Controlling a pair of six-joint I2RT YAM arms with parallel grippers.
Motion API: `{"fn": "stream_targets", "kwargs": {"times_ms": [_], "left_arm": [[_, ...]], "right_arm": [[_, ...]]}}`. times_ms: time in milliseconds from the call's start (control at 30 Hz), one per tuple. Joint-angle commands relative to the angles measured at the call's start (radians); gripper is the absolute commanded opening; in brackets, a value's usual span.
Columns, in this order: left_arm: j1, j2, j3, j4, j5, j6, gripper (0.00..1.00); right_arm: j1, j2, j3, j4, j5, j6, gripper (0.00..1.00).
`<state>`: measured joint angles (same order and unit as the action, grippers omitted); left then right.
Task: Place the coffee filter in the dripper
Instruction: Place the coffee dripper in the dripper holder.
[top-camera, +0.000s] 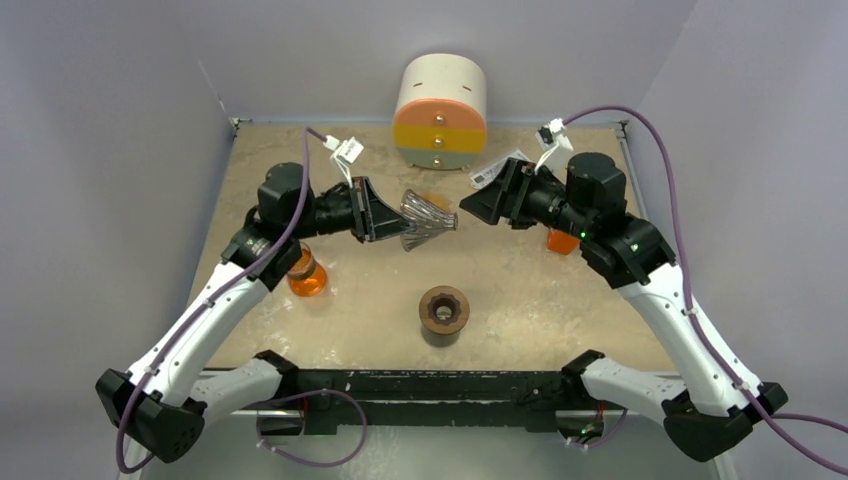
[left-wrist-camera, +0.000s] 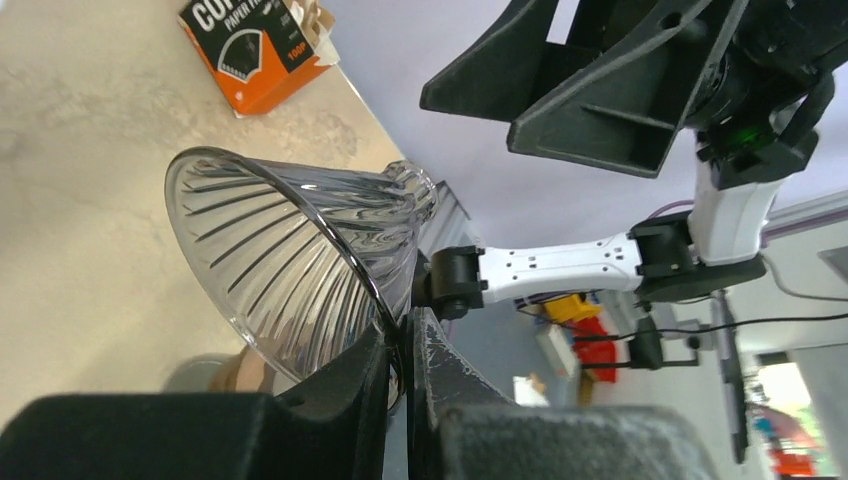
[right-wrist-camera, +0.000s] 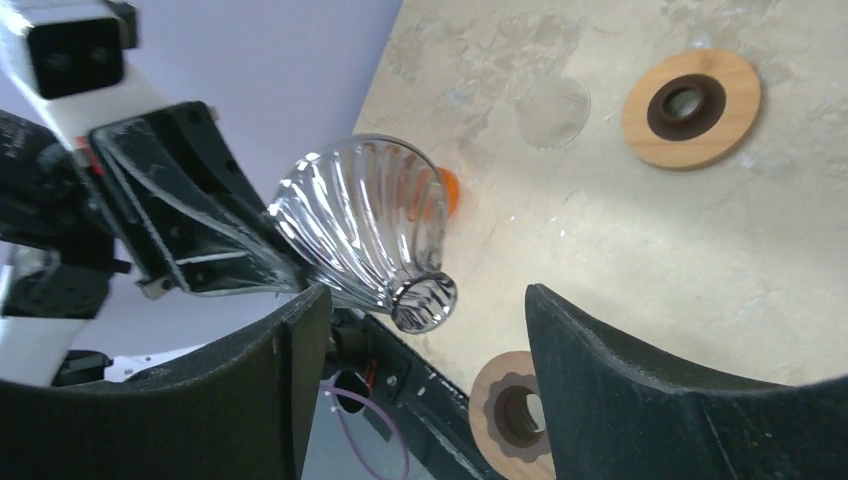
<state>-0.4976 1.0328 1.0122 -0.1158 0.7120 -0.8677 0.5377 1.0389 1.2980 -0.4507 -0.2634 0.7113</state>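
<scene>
The left gripper (left-wrist-camera: 405, 348) is clamped on the rim of the clear ribbed dripper (top-camera: 425, 222), holding it sideways above the table (top-camera: 560, 300). The right gripper (right-wrist-camera: 425, 300) faces the dripper's narrow base, jaws apart and empty. No loose filter shows, only the orange filter box (left-wrist-camera: 255, 45) beyond the dripper. A paper filter is likely light, floppy and easily creased, so it is best pinched gently by its top edge.

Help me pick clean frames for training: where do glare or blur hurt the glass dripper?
Top view: dripper small but sharp, evenly lit. Left wrist view: bright streaks on its ribs, left fingers blurred. Right wrist view: glints on the glass, right fingers soft-edged.
</scene>
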Motion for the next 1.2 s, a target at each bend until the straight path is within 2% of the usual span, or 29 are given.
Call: {"fn": "stream_targets", "kwargs": {"times_ms": [0,133,300,400,567,933,1033,1167], "left_arm": [[0.003,0.017,0.198,-0.314,0.003,0.309,0.00],[-0.045,0.049,0.323,-0.523,-0.055,0.483,0.00],[-0.235,0.142,0.494,-0.779,-0.242,0.672,0.00],[-0.284,0.181,0.550,-0.883,-0.295,0.733,0.00],[-0.376,0.195,0.586,-0.963,-0.402,0.820,0.00],[-0.603,0.260,0.620,-1.063,-0.663,1.078,0.00],[-0.658,0.265,0.601,-1.059,-0.760,1.151,0.00],[-0.703,0.241,0.574,-1.043,-0.800,1.249,0.00]], "right_arm": [[0.004,0.015,0.098,-0.114,0.066,-0.142,0.74],[0.004,0.033,0.146,-0.151,0.087,-0.182,0.75],[0.001,0.067,0.189,-0.189,0.084,-0.229,0.76],[0.002,0.081,0.195,-0.202,0.068,-0.252,0.75],[-0.006,0.096,0.189,-0.220,0.039,-0.265,0.75],[-0.014,0.188,0.225,-0.230,-0.210,-0.253,0.65],[-0.013,0.216,0.243,-0.233,-0.230,-0.255,0.62],[-0.012,0.248,0.244,-0.242,-0.266,-0.253,0.58]]}}
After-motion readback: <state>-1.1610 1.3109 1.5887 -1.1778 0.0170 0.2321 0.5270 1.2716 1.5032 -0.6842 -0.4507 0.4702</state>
